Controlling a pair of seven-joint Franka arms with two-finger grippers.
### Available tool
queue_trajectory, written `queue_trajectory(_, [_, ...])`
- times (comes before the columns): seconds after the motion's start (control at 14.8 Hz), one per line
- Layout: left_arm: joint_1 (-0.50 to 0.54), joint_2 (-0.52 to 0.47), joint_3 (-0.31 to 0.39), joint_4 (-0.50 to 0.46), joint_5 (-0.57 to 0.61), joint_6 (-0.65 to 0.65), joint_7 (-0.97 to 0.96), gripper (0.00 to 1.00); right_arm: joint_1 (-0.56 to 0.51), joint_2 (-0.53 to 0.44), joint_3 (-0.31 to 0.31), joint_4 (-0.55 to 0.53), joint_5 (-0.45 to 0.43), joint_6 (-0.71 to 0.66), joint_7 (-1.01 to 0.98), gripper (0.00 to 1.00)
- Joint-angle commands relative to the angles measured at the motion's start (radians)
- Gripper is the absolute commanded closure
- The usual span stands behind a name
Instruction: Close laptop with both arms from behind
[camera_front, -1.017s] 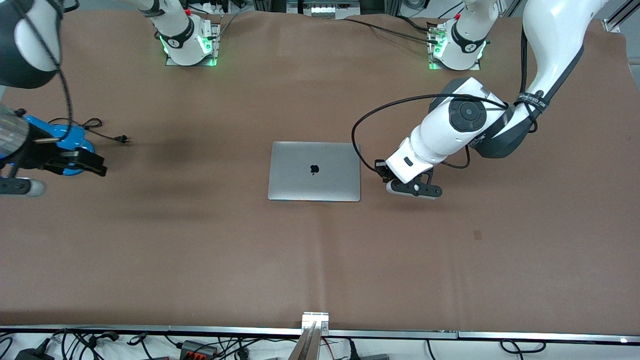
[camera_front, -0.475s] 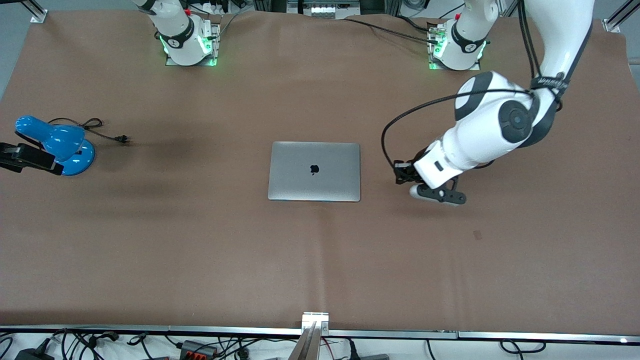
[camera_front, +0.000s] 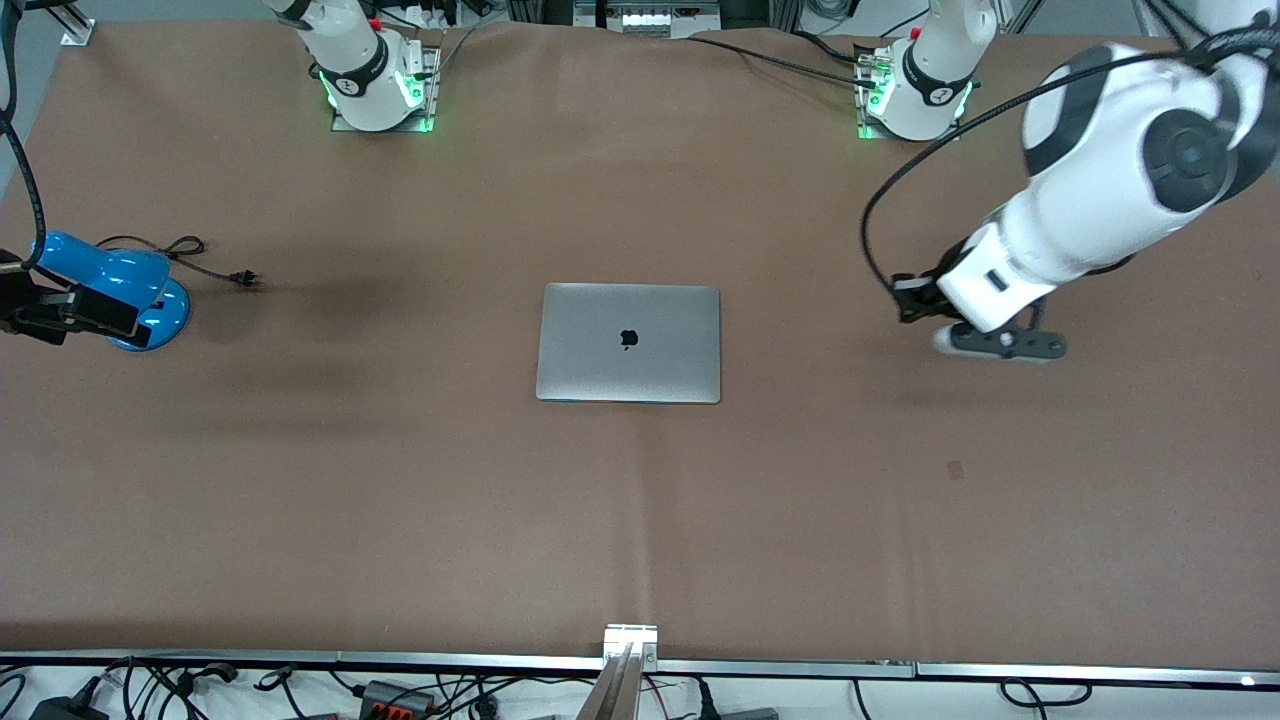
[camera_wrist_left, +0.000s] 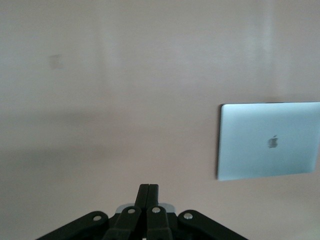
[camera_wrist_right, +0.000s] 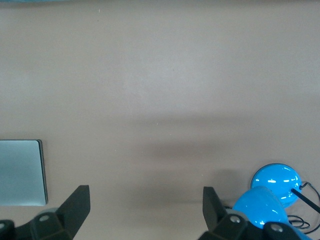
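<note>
The laptop lies shut and flat in the middle of the table, silver lid up with the dark apple logo showing. It also shows in the left wrist view and at the edge of the right wrist view. My left gripper is shut and empty, up over bare table well off the laptop toward the left arm's end; its fingers meet in the left wrist view. My right gripper is open and empty at the right arm's end of the table, over the blue lamp.
A blue desk lamp lies at the right arm's end of the table, with its black cord and plug beside it; it also shows in the right wrist view. The brown mat covers the table. Cables run along the front rail.
My left arm has swung up and away from the laptop toward its own end of the table. My right arm has drawn back to the table's edge by the lamp. The laptop has not moved.
</note>
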Motion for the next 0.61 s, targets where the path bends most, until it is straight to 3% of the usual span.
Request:
queue_trajectory(0.0, [-0.03,-0.077,0.073,-0.019,-0.015,-0.054,0.04,1.0,-0.015,-0.114,0.028,-0.154,-0.049,0.024,0.004,0.0])
queue_trajectory(0.2, [-0.027,-0.108,0.096,-0.016,0.055,-0.059,0.04,0.99,0.001,-0.176,0.03,-0.232,-0.08,0.041,0.005,0.0])
queue_trajectory(0.27, [-0.029,-0.117,0.096,-0.013,0.117,-0.062,0.04,0.92,-0.001,-0.191,0.028,-0.258,-0.071,0.043,0.007,0.0])
queue_trajectory(0.34, [-0.029,-0.124,0.096,-0.011,0.16,-0.065,0.037,0.75,-0.002,-0.211,0.028,-0.289,-0.065,0.047,0.01,0.0])
queue_trajectory(0.41, [-0.029,-0.123,0.098,-0.011,0.168,-0.066,0.03,0.67,-0.002,-0.226,0.028,-0.315,-0.063,0.061,0.016,0.0])
queue_trajectory(0.47, [-0.024,-0.125,0.099,-0.011,0.168,-0.066,0.03,0.5,-0.002,-0.246,0.028,-0.343,-0.062,0.086,0.022,0.0])
queue_trajectory(0.54, [-0.024,-0.126,0.107,-0.012,0.169,-0.069,0.036,0.01,-0.002,-0.263,0.028,-0.364,-0.063,0.106,0.021,0.0])
